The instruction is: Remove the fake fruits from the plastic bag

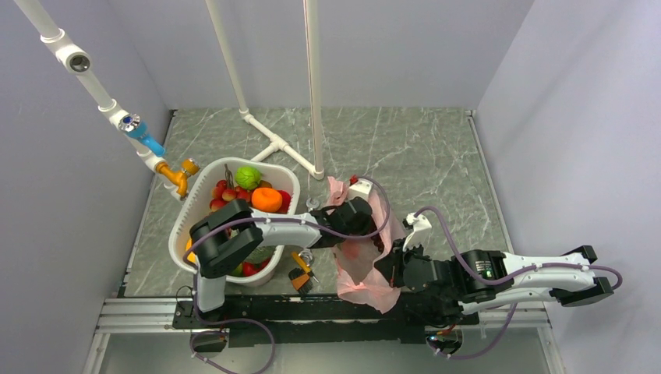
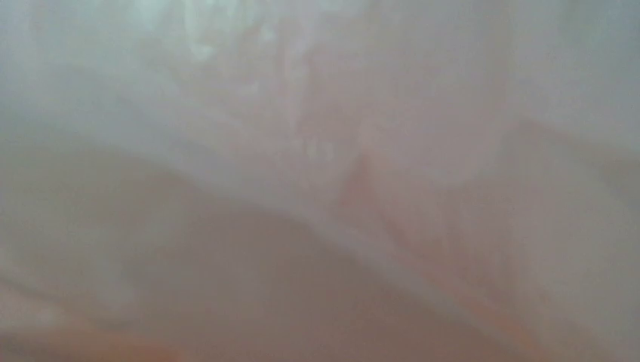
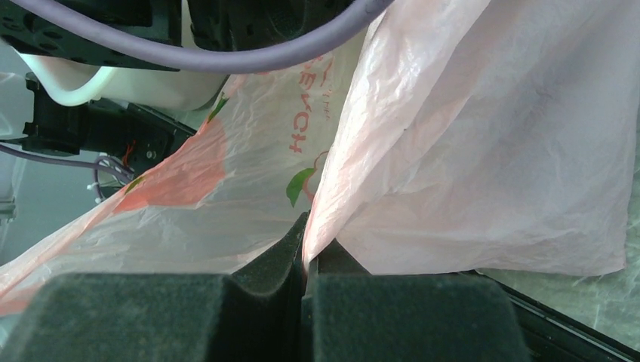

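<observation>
Marbled green table below: my right pincer pinches the plastic bag by its edge. My left pincer, buried inside with its opening untellable, sits just beside a reddish blur, perhaps a fake fruit.

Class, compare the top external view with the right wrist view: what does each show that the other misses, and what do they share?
Only the top external view shows the white pipes and the left arm stretched across to the plastic bag. Only the right wrist view shows the right gripper shut on a fold of the bag, and the bag's red and green print. Both show the pink bag and dark parts of the left arm.
</observation>
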Available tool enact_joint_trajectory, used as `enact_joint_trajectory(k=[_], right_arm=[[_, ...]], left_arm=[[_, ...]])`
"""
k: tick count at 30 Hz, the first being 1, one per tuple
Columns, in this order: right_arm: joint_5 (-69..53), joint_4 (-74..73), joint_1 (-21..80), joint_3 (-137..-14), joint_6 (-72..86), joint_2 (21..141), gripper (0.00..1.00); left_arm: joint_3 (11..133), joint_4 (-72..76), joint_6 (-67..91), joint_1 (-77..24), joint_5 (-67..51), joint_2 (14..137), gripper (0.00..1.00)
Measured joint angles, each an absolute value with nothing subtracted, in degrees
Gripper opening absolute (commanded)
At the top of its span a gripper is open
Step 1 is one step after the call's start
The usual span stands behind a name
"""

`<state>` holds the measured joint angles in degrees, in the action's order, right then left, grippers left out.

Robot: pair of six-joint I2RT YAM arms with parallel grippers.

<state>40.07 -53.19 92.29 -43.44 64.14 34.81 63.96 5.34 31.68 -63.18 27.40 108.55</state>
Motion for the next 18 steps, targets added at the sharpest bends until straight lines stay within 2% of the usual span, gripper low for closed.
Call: enact_joint_trajectory(k=[6, 14, 18], right_arm=[[39.9, -53.2, 92.3, -43.4, 64.2, 34.8, 0.0], [40.0, -53.1, 92.3, -43.4, 64.1, 35.2, 0.0], [40.2, -53.1, 92.3, -43.4, 64.1, 36.2, 0.0]], left_arm=[[61.5, 3.5, 28.8, -62.8, 23.4, 102.7, 0.35], [55.6, -2.0, 27.9, -62.8, 12.2, 84.7, 0.32], [54.9, -5.7, 28.6, -62.8, 4.5, 81.1, 0.29]])
